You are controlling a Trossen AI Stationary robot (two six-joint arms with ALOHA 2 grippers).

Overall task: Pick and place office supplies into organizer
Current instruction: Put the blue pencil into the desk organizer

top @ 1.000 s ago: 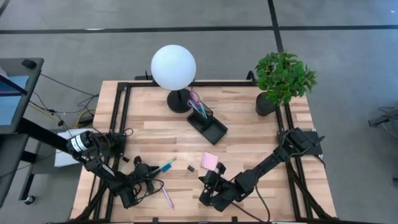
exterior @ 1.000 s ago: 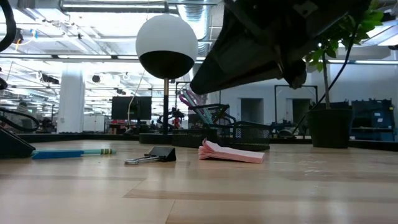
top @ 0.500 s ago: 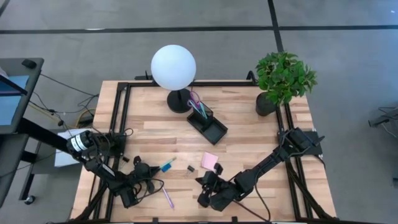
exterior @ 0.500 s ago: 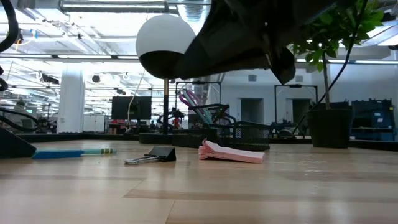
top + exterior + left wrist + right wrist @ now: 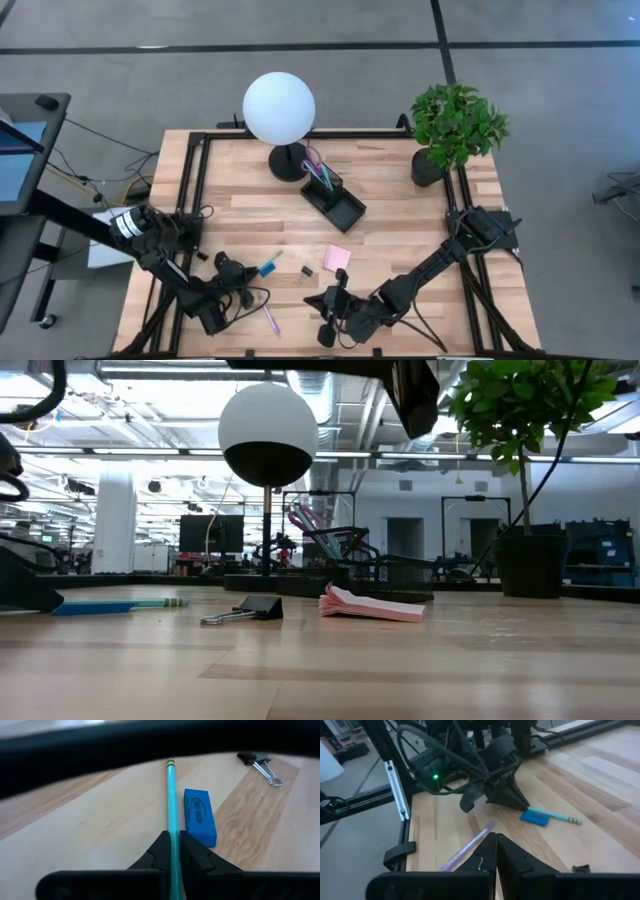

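**A:** Where did the teal pencil lie relative to the left gripper?

**B:** Right between its fingers. In the left wrist view the two fingers were pressed together on the near end of the shaft, and the rest of the pencil ran straight ahead of the gripper, so its long axis lined up with the gripper's own reach. The far end, with its dark band, pointed away from the gripper.

**A:** Anything crowding it?

**B:** A blue eraser lay just beside the pencil, parallel to it, on one side of the gripper's line and apparently outside the grip. A black binder clip sat farther ahead and off to that same side.

**A:** And the organizer?

**B:** Well apart from the left gripper, ahead of it and across the surface towards the lamp. Judging by that, the pencil would need lifting and carrying a long way forward, then tipping upright for the cup section, where other pens already stood.

**A:** Which arm was nearer the pencil?

**B:** The left, plainly; it already had it. The right gripper hung beside it at the near edge with its fingers shut on nothing. A purple pen lay on the surface just ahead of those shut fingers, slanting away from them. The pink sticky notes lay beyond the right gripper, towards the organizer.
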